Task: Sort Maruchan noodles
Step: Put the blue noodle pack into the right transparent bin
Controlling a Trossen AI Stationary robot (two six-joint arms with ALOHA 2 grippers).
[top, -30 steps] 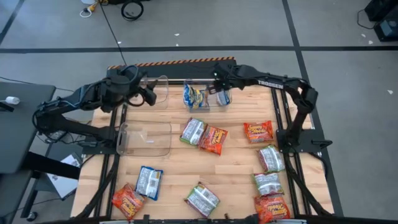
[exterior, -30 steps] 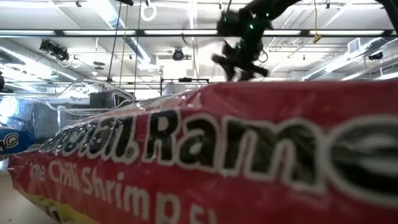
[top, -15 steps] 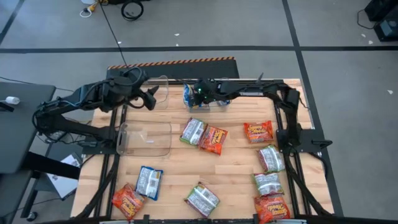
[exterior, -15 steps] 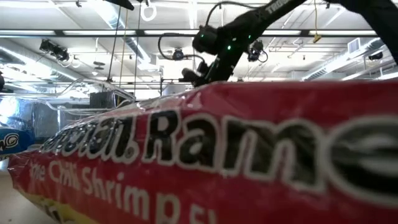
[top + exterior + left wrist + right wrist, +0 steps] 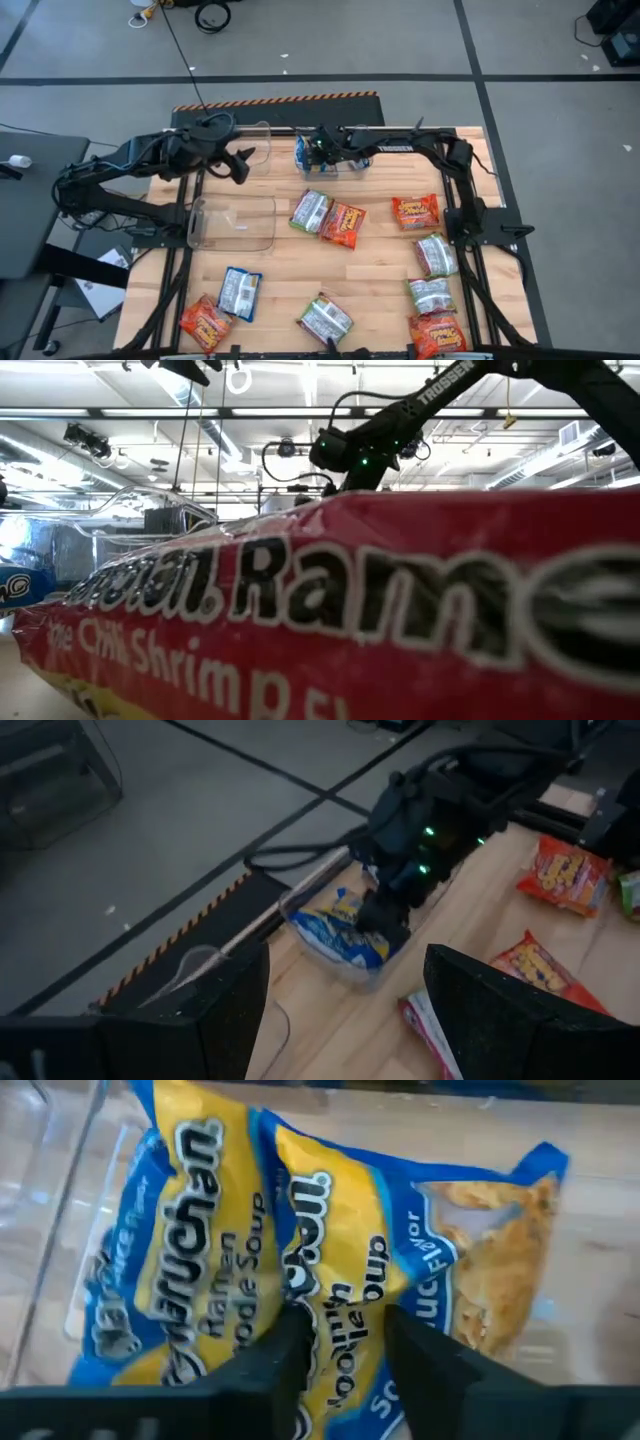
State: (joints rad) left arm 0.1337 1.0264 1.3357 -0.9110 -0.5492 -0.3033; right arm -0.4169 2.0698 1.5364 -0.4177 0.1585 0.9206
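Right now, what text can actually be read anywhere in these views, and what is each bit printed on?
"Maruchan Ramen Noodle Soup": blue-and-yellow packets in the clear bin, under the right end effector.
"...Rame..." and "Chili Shrimp": red packet filling the low view.
"TROSSEN": right arm.
Print on the other table packets, seen from above, is too small to read.

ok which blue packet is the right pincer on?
The blue-and-yellow packet inside the clear bin at the table's far edge, under the right pincer; another lies beside it in the bin, and a third blue packet lies loose near the front.
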